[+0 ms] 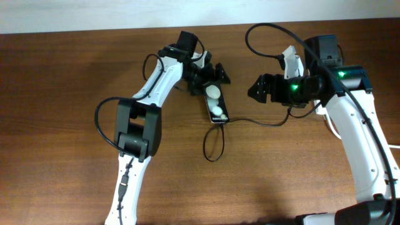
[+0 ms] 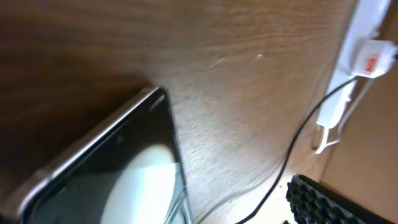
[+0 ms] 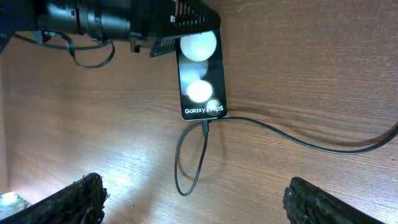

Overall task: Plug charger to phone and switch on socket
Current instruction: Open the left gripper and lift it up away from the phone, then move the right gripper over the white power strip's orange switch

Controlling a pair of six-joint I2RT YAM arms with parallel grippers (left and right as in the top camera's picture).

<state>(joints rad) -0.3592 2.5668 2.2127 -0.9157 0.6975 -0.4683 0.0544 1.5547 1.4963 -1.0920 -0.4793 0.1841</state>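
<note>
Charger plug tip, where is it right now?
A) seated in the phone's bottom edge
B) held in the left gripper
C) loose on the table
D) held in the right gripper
A: in the right wrist view the charger ends in the bottom edge of the phone, just under the lettering, while the right gripper is open, apart from it and holds nothing.

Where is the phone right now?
In the overhead view the phone lies flat near the middle of the table, its top end at the left gripper, with the charger cable meeting its bottom end.
</note>
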